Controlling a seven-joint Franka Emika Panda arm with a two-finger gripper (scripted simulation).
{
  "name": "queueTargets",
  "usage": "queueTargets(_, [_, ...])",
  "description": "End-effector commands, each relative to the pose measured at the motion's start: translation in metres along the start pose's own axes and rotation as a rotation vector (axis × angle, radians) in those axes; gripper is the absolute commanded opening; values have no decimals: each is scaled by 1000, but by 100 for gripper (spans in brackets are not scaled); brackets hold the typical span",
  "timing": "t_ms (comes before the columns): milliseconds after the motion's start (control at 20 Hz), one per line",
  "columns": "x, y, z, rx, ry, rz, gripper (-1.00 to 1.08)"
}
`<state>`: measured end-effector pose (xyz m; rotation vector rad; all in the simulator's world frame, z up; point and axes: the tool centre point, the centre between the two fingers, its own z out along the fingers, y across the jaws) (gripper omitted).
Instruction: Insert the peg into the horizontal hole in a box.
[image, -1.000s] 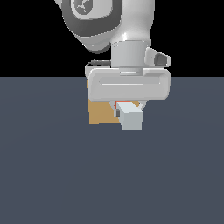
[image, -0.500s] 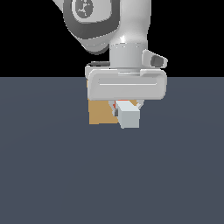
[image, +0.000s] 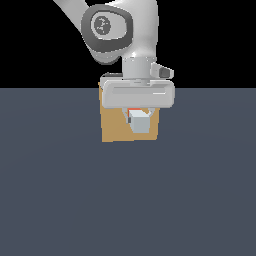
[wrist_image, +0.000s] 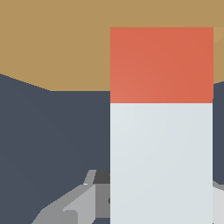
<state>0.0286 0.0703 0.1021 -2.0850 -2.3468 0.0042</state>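
The tan box (image: 116, 127) stands on the dark floor behind my gripper (image: 139, 116). The gripper is shut on the peg (image: 141, 123), which points away from the camera toward the box's face. Its pale grey-white end faces the exterior view, with a sliver of red-orange just above it. In the wrist view the peg (wrist_image: 161, 162) fills much of the picture. Its red-orange end (wrist_image: 162, 65) lies over the box (wrist_image: 57, 43), close to its face. The hole is hidden behind the peg and hand. A grey finger (wrist_image: 70, 205) shows beside the peg.
The dark grey-blue floor (image: 60, 200) spreads all round the box, and only black background lies beyond it. No other objects are in view.
The gripper has carried the peg toward the box and a little to the exterior view's left. The peg's pale end now looks smaller, with tan face showing on both sides.
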Motion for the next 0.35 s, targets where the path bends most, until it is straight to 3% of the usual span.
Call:
queueTargets(0, [15, 1, -2, -5, 0, 1, -100])
queueTargets(300, [28, 3, -3, -5, 0, 1, -100])
